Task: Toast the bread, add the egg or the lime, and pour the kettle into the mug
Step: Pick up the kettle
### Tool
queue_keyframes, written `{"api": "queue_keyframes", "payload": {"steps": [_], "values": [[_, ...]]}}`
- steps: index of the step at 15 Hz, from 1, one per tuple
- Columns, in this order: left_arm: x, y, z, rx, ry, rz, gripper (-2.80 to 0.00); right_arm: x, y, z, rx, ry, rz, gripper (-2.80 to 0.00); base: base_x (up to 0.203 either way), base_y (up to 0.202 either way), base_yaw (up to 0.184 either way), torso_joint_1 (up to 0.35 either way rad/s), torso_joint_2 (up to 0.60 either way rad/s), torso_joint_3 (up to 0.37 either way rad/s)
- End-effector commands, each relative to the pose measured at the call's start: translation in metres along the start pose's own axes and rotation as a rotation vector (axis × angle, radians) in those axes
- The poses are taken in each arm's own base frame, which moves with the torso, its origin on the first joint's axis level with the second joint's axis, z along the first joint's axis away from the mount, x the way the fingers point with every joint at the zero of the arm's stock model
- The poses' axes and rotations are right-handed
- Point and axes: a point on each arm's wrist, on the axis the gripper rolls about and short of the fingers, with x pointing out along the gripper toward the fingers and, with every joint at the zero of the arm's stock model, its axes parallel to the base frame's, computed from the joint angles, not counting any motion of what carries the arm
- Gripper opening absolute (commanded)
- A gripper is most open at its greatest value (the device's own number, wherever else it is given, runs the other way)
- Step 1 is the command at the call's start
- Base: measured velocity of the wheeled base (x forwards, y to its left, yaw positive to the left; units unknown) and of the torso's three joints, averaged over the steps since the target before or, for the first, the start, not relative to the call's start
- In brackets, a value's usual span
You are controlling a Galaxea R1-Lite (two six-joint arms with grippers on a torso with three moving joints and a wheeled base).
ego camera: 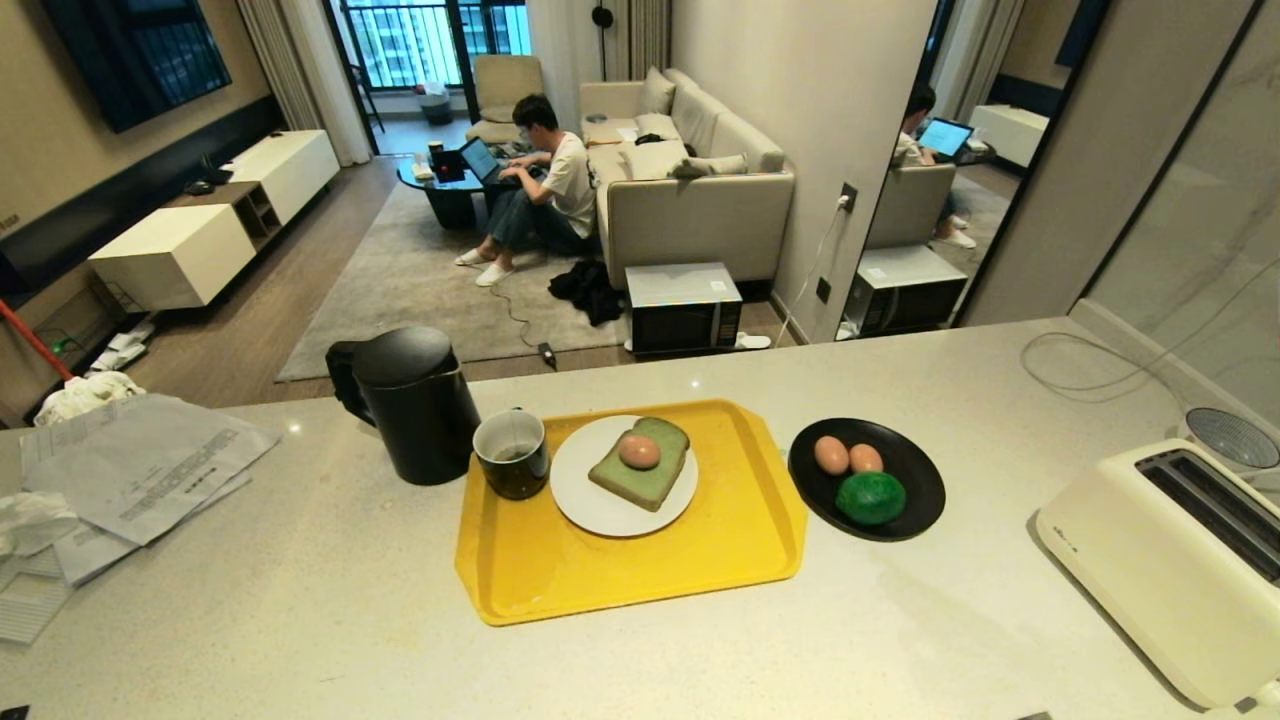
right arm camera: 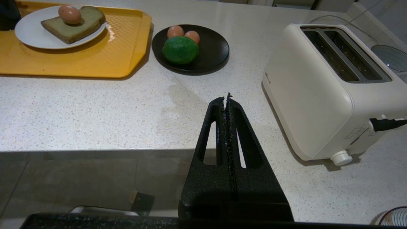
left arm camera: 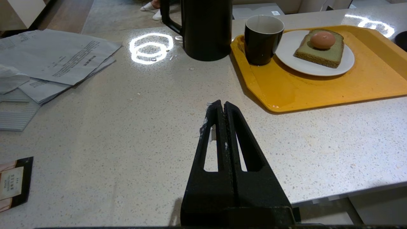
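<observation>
toaster (ego camera: 1180,560) cut off at edge, kettle (left arm camera: 206,28) top cropped

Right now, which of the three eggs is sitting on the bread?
The egg on the green bread, on the white plate in the yellow tray; the other two eggs lie beside the lime on the black plate.

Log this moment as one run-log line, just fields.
left gripper: shut, empty | right gripper: shut, empty | egg: on bread | mug: on tray | kettle: beside tray

You've got egg (ego camera: 639,451) on bread (ego camera: 642,462) on the tray (ego camera: 700,570), mug (ego camera: 512,454) near kettle (ego camera: 408,403), lime (ego camera: 870,497) in black dish (ego camera: 920,480).
</observation>
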Motion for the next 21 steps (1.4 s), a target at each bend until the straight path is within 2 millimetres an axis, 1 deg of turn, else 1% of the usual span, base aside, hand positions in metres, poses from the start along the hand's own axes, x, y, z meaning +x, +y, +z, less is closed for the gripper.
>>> {"api": "queue_keyframes", "payload": {"steps": [1, 8, 13, 21], "values": [[0.0000, 0.0000, 0.0000, 0.000, -0.001, 0.001, -2.80, 0.0001, 0.0000, 0.0000, -0.001, 0.001, 0.001, -2.80, 0.000, 0.000, 0.000, 0.000, 0.00, 0.000], [0.0000, 0.0000, 0.0000, 0.000, -0.001, 0.001, -2.80, 0.0001, 0.0000, 0.0000, -0.001, 0.001, 0.001, -2.80, 0.001, 0.008, -0.003, 0.001, 0.00, 0.000], [0.0000, 0.0000, 0.0000, 0.002, -0.001, 0.001, -2.80, 0.0001, 0.0000, 0.0000, -0.002, 0.001, 0.001, -2.80, 0.001, 0.147, -0.007, 0.002, 0.00, 0.004], [0.0000, 0.0000, 0.0000, 0.002, -0.001, 0.001, -2.80, 0.0001, 0.0000, 0.0000, -0.001, 0.001, 0.001, -2.80, 0.000, 0.000, 0.000, 0.000, 0.00, 0.000]]}}
